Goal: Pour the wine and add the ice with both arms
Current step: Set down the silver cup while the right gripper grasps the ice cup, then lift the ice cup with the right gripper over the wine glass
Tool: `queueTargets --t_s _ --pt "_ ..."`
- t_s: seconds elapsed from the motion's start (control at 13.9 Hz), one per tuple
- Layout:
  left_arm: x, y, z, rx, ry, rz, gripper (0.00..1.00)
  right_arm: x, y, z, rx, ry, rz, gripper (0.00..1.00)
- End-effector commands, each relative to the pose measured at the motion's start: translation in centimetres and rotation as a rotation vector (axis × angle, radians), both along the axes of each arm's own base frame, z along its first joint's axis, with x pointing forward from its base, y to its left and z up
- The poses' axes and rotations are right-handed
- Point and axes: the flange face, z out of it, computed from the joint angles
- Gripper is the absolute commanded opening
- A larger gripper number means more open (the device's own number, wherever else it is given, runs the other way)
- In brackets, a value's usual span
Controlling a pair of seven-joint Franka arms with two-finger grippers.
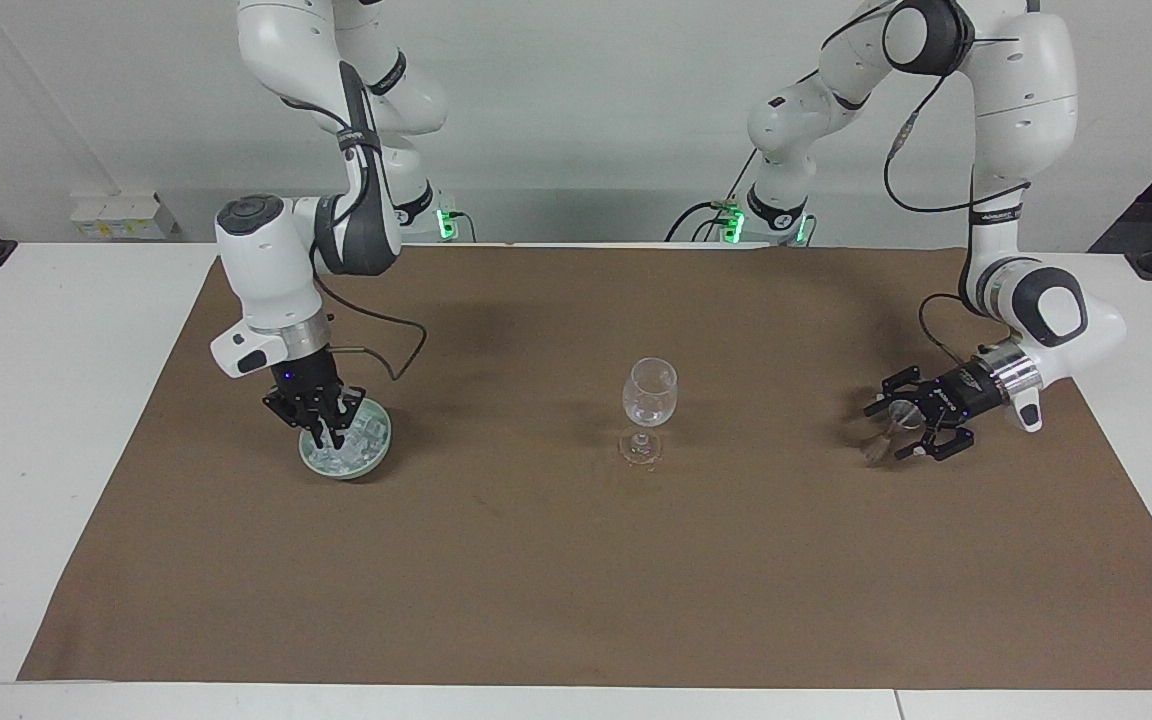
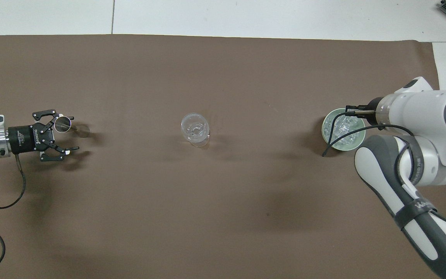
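Observation:
An empty clear wine glass (image 1: 649, 395) (image 2: 195, 128) stands upright in the middle of the brown mat. At the left arm's end, a small metal jigger (image 1: 876, 447) (image 2: 63, 124) stands on the mat between the spread fingers of my open left gripper (image 1: 886, 432) (image 2: 74, 132), which does not grip it. No wine shows. At the right arm's end, a green bowl (image 1: 341, 472) (image 2: 339, 147) holds the ice (image 1: 361, 440) (image 2: 341, 128). My right gripper (image 1: 324, 436) is shut, tips just above the ice at the bowl's edge; whether a chunk sits between them is hidden.
The brown mat (image 1: 576, 560) covers most of the white table (image 1: 36, 450). A black cable (image 2: 337, 141) loops from the right wrist over the bowl's rim. A small white box (image 1: 116, 215) sits on the ledge by the wall, past the right arm's end.

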Motion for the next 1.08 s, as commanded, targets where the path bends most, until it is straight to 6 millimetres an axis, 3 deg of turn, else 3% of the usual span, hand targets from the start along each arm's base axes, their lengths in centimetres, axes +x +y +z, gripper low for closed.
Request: queueTargets --t_s 0.0,0.14,0.36,0.65,0.87,1.01 --pt "0.0 1.4 3.3 0.126 -0.069 -0.103 1.00 0.2 0.0 4.1 -0.009 0.053 0.004 0.00" --pt "0.9 2.3 6.2 0.232 -0.111 -0.173 1.00 0.5 0.1 6.6 -0.012 0.084 0.009 0.00" --pt "2.0 2.5 12.1 0.404 -0.194 -0.283 1.00 0.6 0.1 11.8 -0.011 0.133 0.006 0.00" --pt "3.4 3.2 18.7 0.595 -0.360 -0.459 1.00 -1.2 0.3 18.6 -0.011 0.188 0.005 0.00" --pt "3.0 1.6 23.0 0.738 -0.498 -0.664 1.00 -2.2 0.9 21.3 -0.014 0.226 -0.011 0.00" --pt "2.7 -0.4 25.3 0.815 -0.562 -0.815 1.00 -2.2 3.9 21.8 -0.017 0.209 0.037 0.00"
